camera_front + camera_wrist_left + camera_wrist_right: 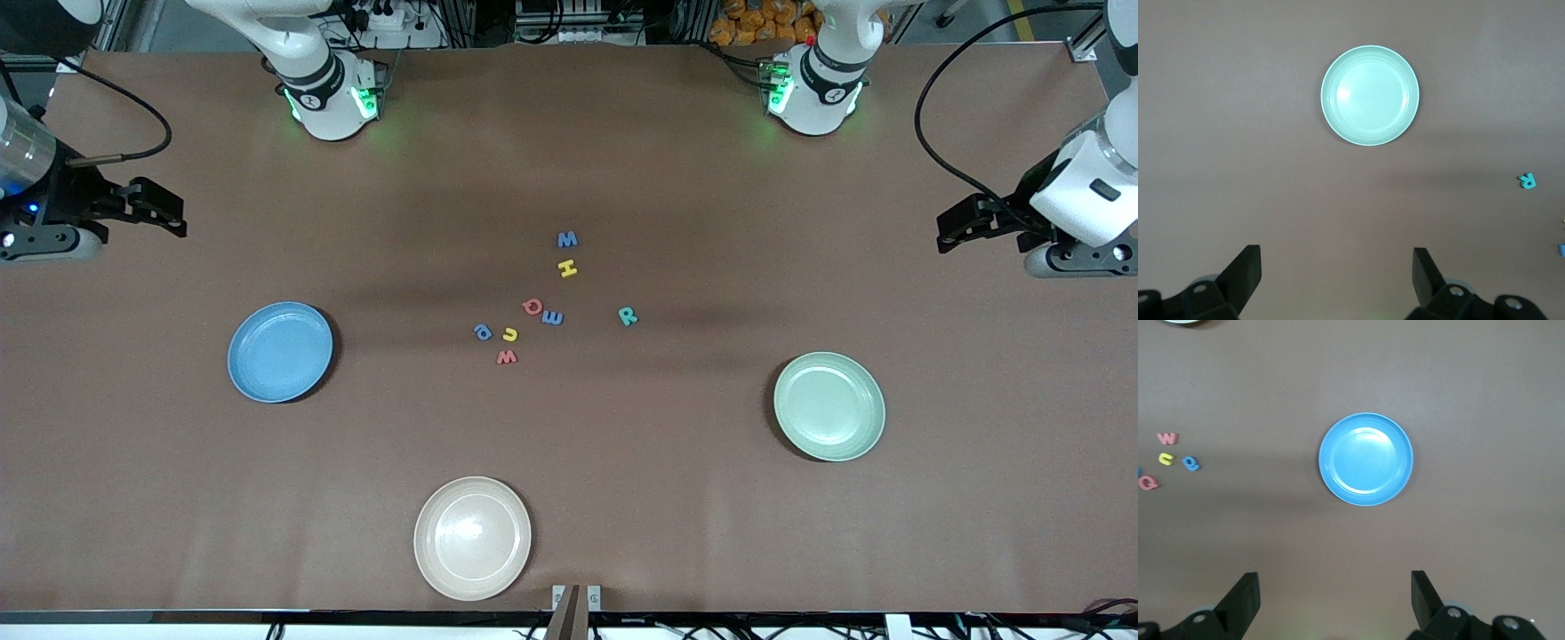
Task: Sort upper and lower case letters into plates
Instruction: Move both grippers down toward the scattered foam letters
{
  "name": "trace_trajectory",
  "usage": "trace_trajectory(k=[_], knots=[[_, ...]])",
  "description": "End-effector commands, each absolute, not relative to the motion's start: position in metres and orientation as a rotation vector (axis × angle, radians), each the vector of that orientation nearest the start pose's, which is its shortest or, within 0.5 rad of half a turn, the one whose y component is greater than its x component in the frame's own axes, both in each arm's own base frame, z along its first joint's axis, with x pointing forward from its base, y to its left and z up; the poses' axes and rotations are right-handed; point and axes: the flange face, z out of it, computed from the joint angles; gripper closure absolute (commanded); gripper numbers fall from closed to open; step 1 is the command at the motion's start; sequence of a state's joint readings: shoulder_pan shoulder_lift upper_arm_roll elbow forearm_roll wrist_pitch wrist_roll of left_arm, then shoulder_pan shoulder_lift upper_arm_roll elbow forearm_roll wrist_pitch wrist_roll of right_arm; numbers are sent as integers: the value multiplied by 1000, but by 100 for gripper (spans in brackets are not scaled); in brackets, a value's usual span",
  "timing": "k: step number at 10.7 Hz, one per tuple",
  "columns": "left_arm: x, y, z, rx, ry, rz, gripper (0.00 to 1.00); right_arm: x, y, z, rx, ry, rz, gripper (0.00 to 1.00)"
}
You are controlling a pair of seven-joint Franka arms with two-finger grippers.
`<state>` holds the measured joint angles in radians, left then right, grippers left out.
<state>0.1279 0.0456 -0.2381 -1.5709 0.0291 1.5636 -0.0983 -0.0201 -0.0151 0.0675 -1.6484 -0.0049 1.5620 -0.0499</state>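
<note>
Nothing's sorted yet: both target plates are bare and all eight letters lie loose mid-table. Sky-blue plate [280, 352] sits toward the right arm's end; mint-green plate [829, 406] toward the left arm's end, a bit nearer the front cam. The cream plate [472, 538], nearest the cam, isn't part of the job, so don't drop anything in it.

Letters, farthest from the cam to nearest: blue W [567, 239], yellow H [567, 268], red Q [532, 307] w/ a blue E [552, 317] touching or just beside it, teal R [628, 316] off on its own toward the green plate, then blue lowercase letter [482, 332] (p or q, can't tell), yellow u [509, 334], red w [506, 357].

Left gripper [965, 224] hangs over the table edge at its own end, jaws spread wide, nothing held. Right gripper [151, 206] mirrors it at its own end, also wide and empty. Neither arm has committed to a pick yet.

Advice: start w/ the teal R using the left arm. It's isolated and closest to the green plate. Come straight down and square the fingers across the letter. These bits are tiny, so go low before you close. Leave the Q/E pair till later: crowded, easy to nudge the neighbour. Judge case by shape, not size.
</note>
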Motion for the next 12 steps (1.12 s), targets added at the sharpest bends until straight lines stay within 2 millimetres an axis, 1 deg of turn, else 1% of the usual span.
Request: trace_trajectory(k=[1,2,3,4,5,6,7,8,9,10,11,12], knots=[[577,-91,578,-3156,105,89,0,570,44,560,-3055,-147,107,0],[583,-109,562,-3162,57,101,0,585,62,535,-3032,-179,106,0],[587,-128,548,-3166,27,108,0,599,90,513,-3026,-241,75,0],[587,-151,528,-3171,-29,101,0,611,124,477,-3012,-313,102,0],[582,-171,505,-3186,-110,102,0,618,149,452,-2996,-369,85,0],[580,-180,485,-3201,-131,82,0,622,181,428,-2976,-451,71,0],[575,-196,466,-3214,-136,65,0,619,213,411,-2956,-510,71,0],[573,-215,447,-3216,-170,74,0,617,229,394,-2944,-547,103,0],[573,-229,433,-3213,-191,92,0,613,245,376,-2932,-583,137,0],[572,-241,421,-3214,-226,91,0,611,261,357,-2928,-624,130,0],[569,-257,400,-3216,-263,92,0,608,282,340,-2949,-716,98,0],[565,-275,383,-3221,-288,74,0,605,294,327,-2963,-773,78,0]])
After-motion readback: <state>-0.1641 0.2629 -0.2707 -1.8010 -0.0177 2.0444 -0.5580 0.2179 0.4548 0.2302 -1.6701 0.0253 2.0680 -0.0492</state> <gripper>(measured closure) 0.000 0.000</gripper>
